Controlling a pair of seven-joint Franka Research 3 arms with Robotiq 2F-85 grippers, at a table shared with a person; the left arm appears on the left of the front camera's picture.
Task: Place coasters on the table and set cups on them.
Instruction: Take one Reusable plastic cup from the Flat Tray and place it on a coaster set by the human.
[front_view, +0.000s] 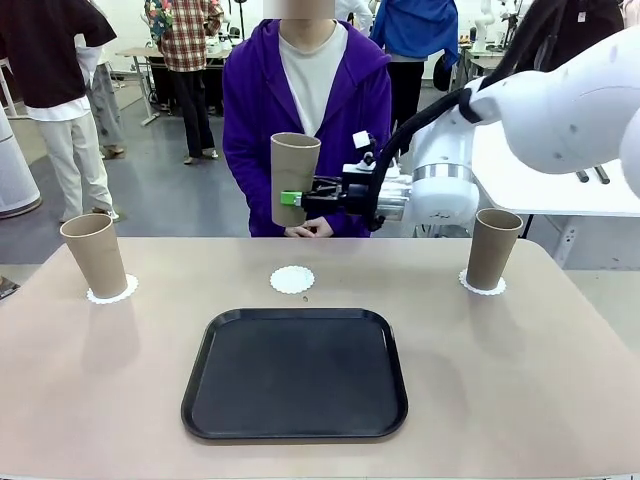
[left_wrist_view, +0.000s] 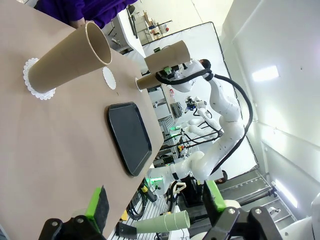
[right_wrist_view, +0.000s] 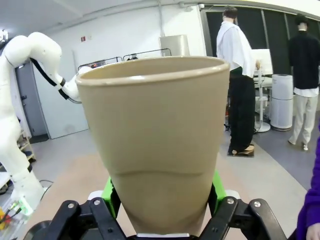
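Three tall, tapered, matte beige cups stand upright: one (front_view: 95, 255) on a lacy white paper coaster (front_view: 111, 291) at the left of the beige worktop (front_view: 500, 380), one (front_view: 493, 249) on a coaster (front_view: 482, 285) at the right. The third cup (front_view: 294, 179) hangs in the air above the far middle, clamped low on its body in the right end effector (front_view: 292, 198). A bare third coaster (front_view: 292, 279) lies flat at the far middle, below the lifted cup.
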